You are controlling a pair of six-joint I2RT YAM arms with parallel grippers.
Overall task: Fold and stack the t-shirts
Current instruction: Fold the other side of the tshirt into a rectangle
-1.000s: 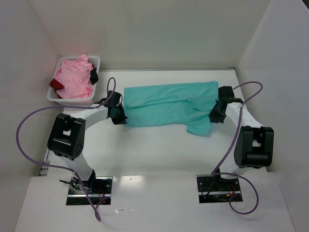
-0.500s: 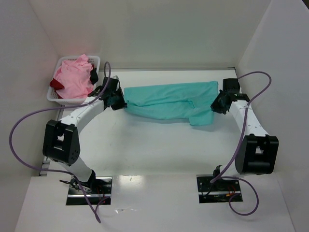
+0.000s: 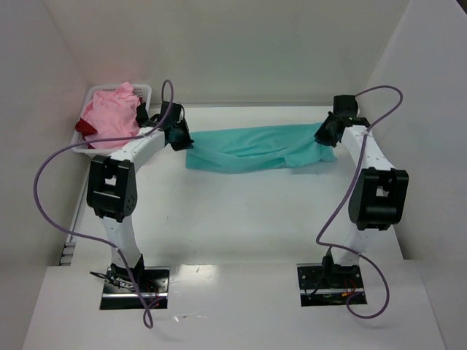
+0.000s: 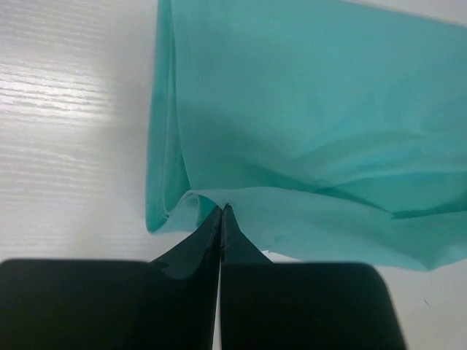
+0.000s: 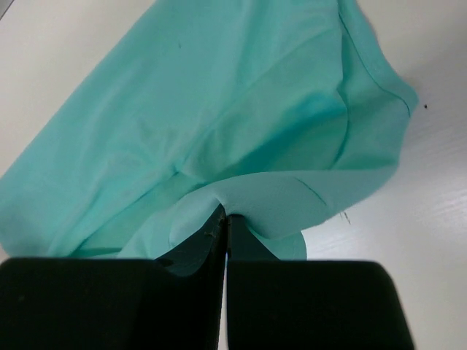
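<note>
Looking from the top camera, you had your left hand [image 3: 181, 138] and right hand [image 3: 326, 133] at the two ends of the teal t-shirt [image 3: 248, 148], which lay across the far part of the worktop [image 3: 241, 219]. Over the last second both hands had carried its near edge away from the arm bases, so cloth that had been spread wide had narrowed to a slim band. I judged the lengthwise fold nearly laid, with the release and a crosswise fold yet to come. The pink t-shirt [image 3: 109, 117] and the dark red t-shirt [image 3: 85, 128] sat heaped, unfolded, in the white basket [image 3: 143, 90] at the far left. From the left wrist camera, your left hand was closed tight, its tips pinching a doubled edge of the teal cloth. From the right wrist camera, your right hand was likewise clamped shut on a flap of the same shirt, near what looked like a sleeve. From above, the wrists hid both grips, the lower layers' alignment lay covered, and most of the red shirt was buried under the pink.
</note>
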